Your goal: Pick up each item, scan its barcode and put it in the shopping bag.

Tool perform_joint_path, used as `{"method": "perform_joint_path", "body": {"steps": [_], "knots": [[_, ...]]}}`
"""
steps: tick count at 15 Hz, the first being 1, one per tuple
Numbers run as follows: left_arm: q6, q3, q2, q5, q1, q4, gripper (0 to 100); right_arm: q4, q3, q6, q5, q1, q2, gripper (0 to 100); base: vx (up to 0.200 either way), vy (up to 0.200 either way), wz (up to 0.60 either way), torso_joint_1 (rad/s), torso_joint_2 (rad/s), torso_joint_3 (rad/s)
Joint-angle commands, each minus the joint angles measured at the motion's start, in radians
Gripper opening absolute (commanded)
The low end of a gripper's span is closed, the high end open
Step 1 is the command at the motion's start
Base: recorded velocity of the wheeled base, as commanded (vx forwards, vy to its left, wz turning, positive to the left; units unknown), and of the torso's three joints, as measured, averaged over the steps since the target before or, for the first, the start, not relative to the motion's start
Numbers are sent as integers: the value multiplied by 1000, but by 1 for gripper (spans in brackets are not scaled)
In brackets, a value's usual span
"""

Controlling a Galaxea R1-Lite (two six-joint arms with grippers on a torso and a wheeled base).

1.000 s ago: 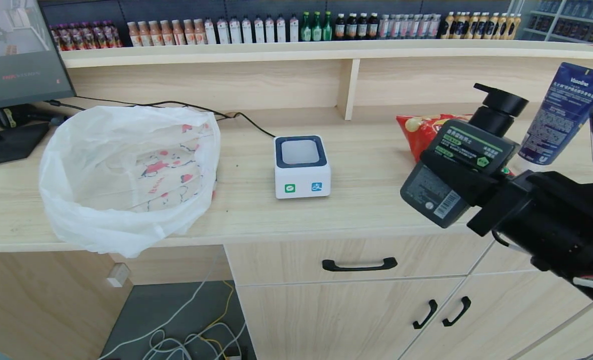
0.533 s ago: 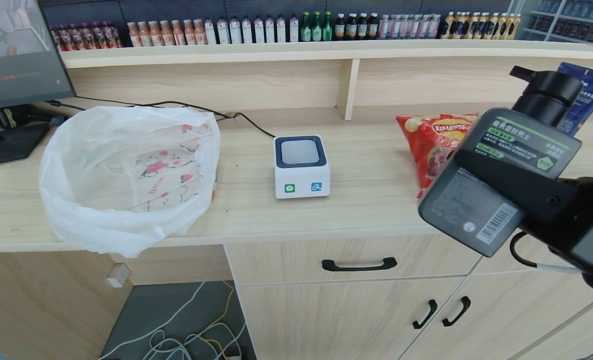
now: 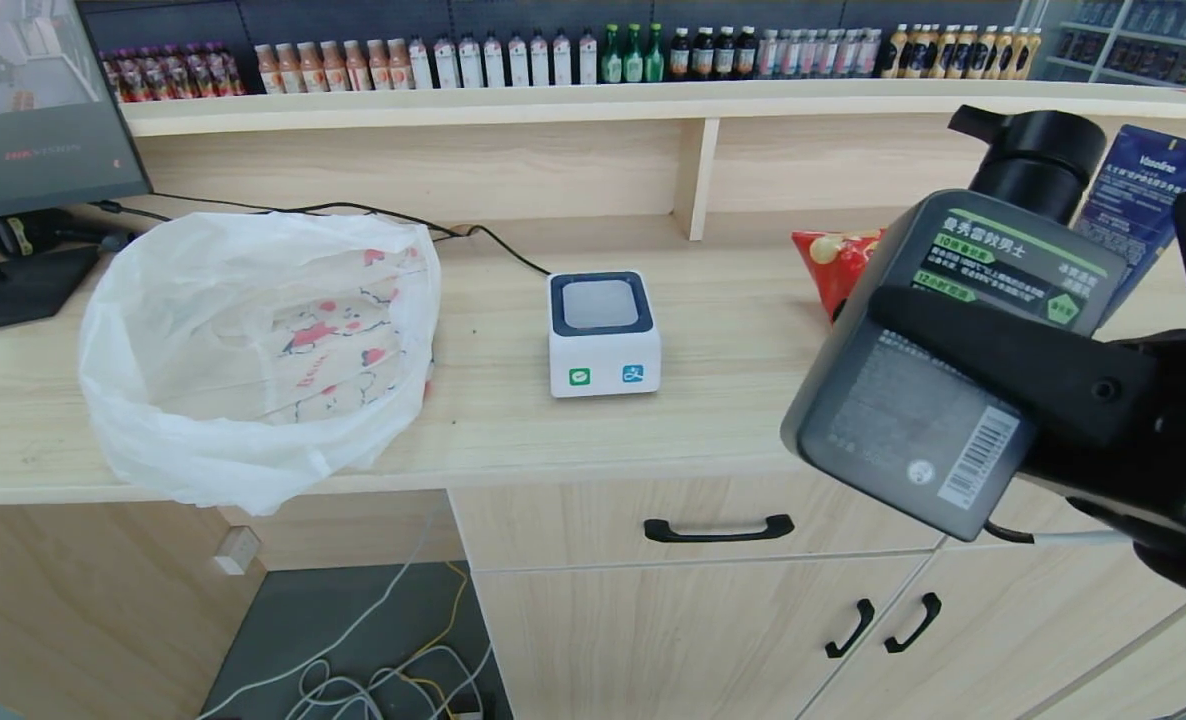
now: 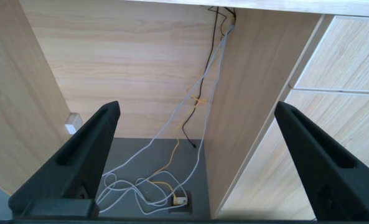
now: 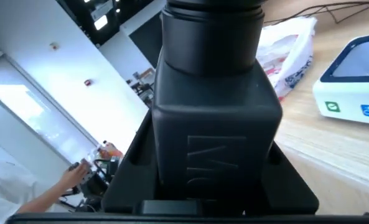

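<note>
Pale wood fills most of the frame: a long bench (image 3: 513,430) with drawers (image 3: 713,590) under it and a row of drinks bottles (image 3: 573,55) lined up on the shelf along the top edge. At the left of the frame a white shopping bag (image 3: 253,350) sits open on the bench, with a dark monitor (image 3: 33,100) in the upper left corner behind it. A small white scanner (image 3: 603,335) stands at the centre, window up, a black cable (image 3: 498,245) trailing from it.

At the right of the frame the right jaws are clenched on a dark pump bottle (image 3: 903,420), held in the air well apart from the scanner. It is tilted, pump head to the upper right, its barcode (image 3: 978,455) facing up. Behind it a red crisp bag (image 3: 838,265) and a blue tube (image 3: 1148,200) are partly hidden.

The left jaws hang released below the bench, fingers (image 4: 78,168) spread wide, facing a wooden recess with loose wires (image 4: 165,180) on the floor.
</note>
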Motion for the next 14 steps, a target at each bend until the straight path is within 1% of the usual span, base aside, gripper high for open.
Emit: {"method": "perform_joint_path", "body": {"steps": [1,3,4,5,7,8,14], "knots": [[0,0,0,0,0,0,100,-21,-9,20,1,101,27,0,0,0,0,0,0,0],[0,0,0,0,-1,2,100,-55,-23,26,1,179,70,0,0,0,0,0,0,0],[0,0,0,0,0,2,100,-75,-33,26,1,195,98,0,0,0,0,0,0,0],[0,0,0,0,0,0,100,-116,-53,24,1,201,142,0,0,0,0,0,0,0],[0,0,0,0,0,0,100,-129,-118,24,1,201,196,0,0,0,0,0,0,0],[0,0,0,0,0,0,100,-129,-130,26,1,201,210,0,0,0,0,0,0,0],[0,0,0,0,0,2,100,-129,-142,18,1,208,225,0,0,0,0,0,0,0]]}}
